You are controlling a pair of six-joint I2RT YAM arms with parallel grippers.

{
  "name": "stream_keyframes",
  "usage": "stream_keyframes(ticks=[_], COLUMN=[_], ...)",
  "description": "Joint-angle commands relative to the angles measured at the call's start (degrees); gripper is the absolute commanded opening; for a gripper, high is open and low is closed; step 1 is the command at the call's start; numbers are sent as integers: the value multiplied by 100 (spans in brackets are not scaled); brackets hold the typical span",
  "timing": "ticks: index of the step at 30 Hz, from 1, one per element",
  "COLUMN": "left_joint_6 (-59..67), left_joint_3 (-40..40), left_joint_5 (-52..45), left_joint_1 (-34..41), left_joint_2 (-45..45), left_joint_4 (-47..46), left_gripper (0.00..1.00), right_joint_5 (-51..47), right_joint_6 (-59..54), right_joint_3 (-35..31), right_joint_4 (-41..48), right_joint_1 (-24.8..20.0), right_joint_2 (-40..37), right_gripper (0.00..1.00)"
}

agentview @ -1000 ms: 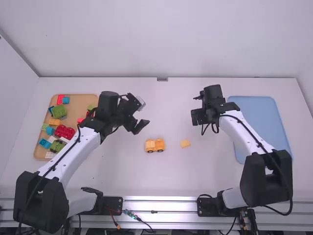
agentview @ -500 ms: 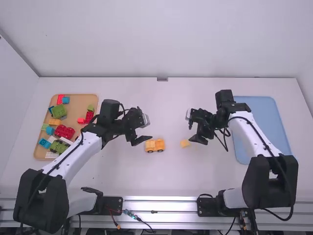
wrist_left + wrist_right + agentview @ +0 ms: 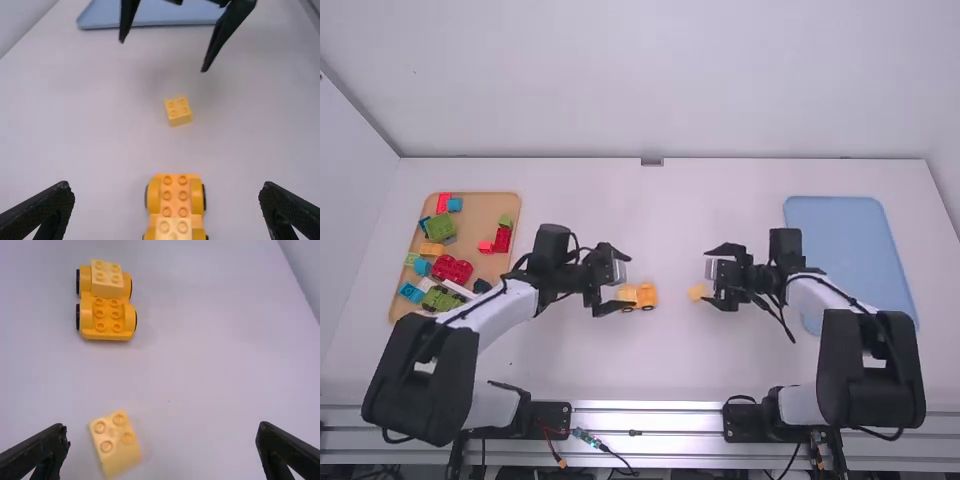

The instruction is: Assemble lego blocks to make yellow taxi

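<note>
Between 2 grippers spread wide open, near the middle of a white table (image 3: 665, 365), sit a wheeled yellow car base (image 3: 644, 297) and, just apart from it at 3 o'clock, 1 loose yellow block (image 3: 697, 292). Clock directions follow the high view, with 12 o'clock pointing away from the camera.

The right gripper (image 3: 706, 276) is nearer the loose block; its parted fingers face 9 o'clock and hold nothing. The block lies off-centre in that opening, much closer to the finger on the 6 o'clock side. It has 4 studs on top and sits a little askew to the fingers. The coming grasp seems to call for a small shift toward 6 o'clock and a slight turn, or that finger could come down on the block or nudge it away.

The left gripper (image 3: 631, 280), also empty, is beside the car base, facing 3 o'clock; it looks well placed to steady it. A paler yellow block (image 3: 107, 286) is mounted on the base's 9 o'clock end, while 6 bare studs (image 3: 114, 315) show on the 3 o'clock end. The assembly looks partly done, with the loose block probably next.
</note>
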State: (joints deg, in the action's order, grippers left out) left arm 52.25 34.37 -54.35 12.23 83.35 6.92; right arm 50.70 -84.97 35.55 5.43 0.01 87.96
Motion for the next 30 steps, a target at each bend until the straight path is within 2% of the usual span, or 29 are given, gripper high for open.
stream_keyframes(ticks=[1,9,15,19,22,27,30], left_joint_6=[623,396,393,365,-179,-282,-326], left_joint_3=[-114,-125,-275,-531,-669,-789,-785], left_joint_5=[-673,-669,-610,-557,-114,-190,-153], left_joint_1=[11,79,48,39,74,31,63], left_joint_2=[331,1218,1373,1450,1622,1714,1852], left_joint_4=[9,841,1158,1569,2135,2588,2723], left_gripper=[99,99,99,99,99,99,99], right_joint_5=[181,17,-118,-105,7,-72,-101], right_joint_6=[374,-13,98,-11,-437,-1051,-1174], right_joint_3=[-245,-450,-249,70,496,981,1215], right_joint_4=[-162,-195,-162,52,577,1464,1552], right_joint_1=[125,149,153,153,155,155,153], right_joint_2=[-81,-77,227,714,1119,1407,1803], right_gripper=[99,99,99,99,99,99,99])
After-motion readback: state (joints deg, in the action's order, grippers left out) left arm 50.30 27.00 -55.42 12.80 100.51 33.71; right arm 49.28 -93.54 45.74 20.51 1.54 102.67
